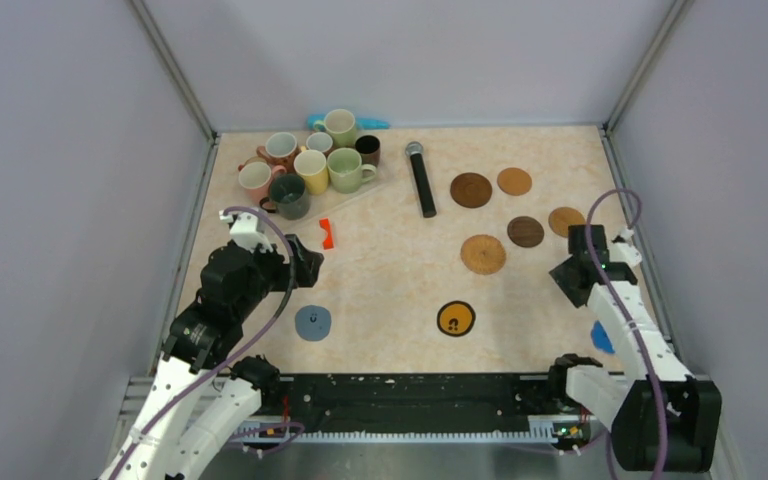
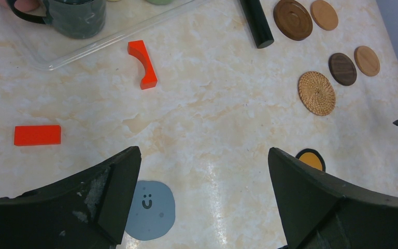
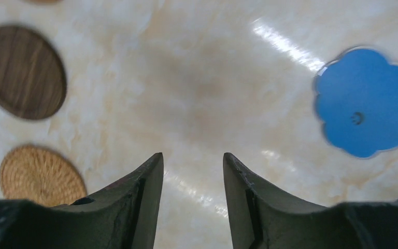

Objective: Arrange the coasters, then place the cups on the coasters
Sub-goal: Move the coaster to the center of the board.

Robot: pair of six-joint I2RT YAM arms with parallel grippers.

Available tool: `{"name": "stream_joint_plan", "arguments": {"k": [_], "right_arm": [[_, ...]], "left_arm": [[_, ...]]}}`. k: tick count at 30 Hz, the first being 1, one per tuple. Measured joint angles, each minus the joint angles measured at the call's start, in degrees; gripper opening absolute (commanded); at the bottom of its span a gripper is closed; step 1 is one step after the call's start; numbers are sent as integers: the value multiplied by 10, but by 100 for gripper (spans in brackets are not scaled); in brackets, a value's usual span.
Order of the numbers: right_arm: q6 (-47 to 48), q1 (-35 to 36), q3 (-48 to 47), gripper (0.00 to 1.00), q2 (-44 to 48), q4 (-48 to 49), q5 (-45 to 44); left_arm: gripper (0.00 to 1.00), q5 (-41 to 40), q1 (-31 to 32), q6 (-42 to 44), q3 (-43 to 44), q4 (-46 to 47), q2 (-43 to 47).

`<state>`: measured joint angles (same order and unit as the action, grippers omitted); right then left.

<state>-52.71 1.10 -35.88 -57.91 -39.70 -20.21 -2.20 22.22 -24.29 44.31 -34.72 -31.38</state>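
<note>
Several cups point(image 1: 310, 165) in pink, dark green, yellow, pale green and white stand bunched on a clear tray point(image 2: 109, 39) at the far left. Wooden coasters point(image 1: 471, 190) lie at the right with a woven coaster point(image 1: 483, 254). A black-and-yellow coaster point(image 1: 456, 318) and a grey-blue coaster point(image 1: 312, 322) lie near the front. The blue scalloped coaster point(image 3: 367, 101) rests flat by the right arm. My left gripper point(image 2: 203, 150) hangs wide open and empty above the table, near the grey-blue coaster point(image 2: 150, 210). My right gripper point(image 3: 192, 155) is open with bare table between its fingers, left of the blue coaster.
A black microphone point(image 1: 421, 178) lies between the cups and the wooden coasters. A red-orange curved piece point(image 2: 143, 63) and a red-orange bar point(image 2: 37, 135) lie near the tray. Grey walls close in the table on three sides.
</note>
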Motion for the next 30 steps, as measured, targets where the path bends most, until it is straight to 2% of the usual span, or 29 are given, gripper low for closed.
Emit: {"name": "stream_joint_plan", "arguments": {"k": [2,7,11,22,27,30], "right_arm": [[0,-45,4,52,14,-2,-16],[7,-176,25,66,22,-2,-24],[13,-244,35,68,-3,-2,-17],[14,-257,54,68,-71,11,-2],[42,-257,50,63,-79,20,8],[75,-258,51,61,-78,54,43]], "left_arm": [[98,0,0,0,0,0,0],[98,0,0,0,-1,0,0],[98,0,0,0,-2,0,0],[97,2,0,0,-2,1,-7],[97,4,0,0,-2,1,-7],[97,5,0,0,-2,1,-7]]}}
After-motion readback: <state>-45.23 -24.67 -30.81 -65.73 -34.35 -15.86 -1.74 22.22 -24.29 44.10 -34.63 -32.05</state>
